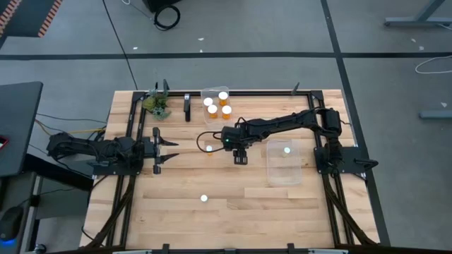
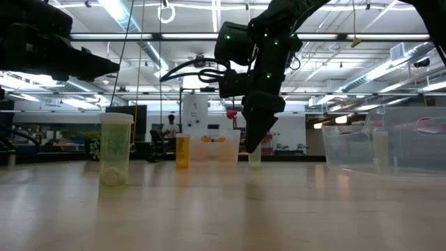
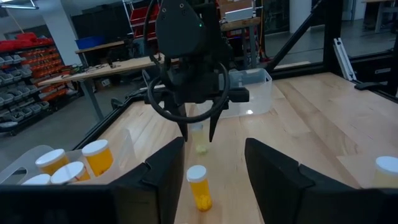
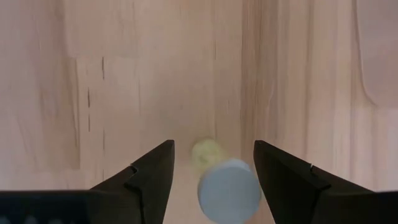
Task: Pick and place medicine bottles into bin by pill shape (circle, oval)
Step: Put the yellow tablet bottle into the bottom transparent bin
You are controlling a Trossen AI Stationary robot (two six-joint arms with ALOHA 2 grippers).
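Observation:
My right gripper (image 1: 240, 156) is open and points down at the table's middle. Its fingers stand on either side of a pale yellow bottle with a white cap (image 4: 228, 190), which stands upright on the table, with a gap at each side. The same bottle shows in the left wrist view (image 3: 198, 138). My left gripper (image 1: 167, 149) is open and empty at the left, level with an orange bottle (image 1: 209, 149) that stands on the table before it (image 3: 199, 186). Another bottle (image 1: 204, 198) stands near the front edge. Several orange bottles (image 1: 217, 104) stand in the far bin; a pale yellow one (image 1: 287, 149) is in the right bin.
A clear bin (image 1: 206, 92) stands at the far middle and a second clear bin (image 1: 282, 176) at the right, beside my right gripper. A small green plant (image 1: 159, 104) sits at the far left. A dark frame rail (image 1: 131, 127) runs along the table's edges.

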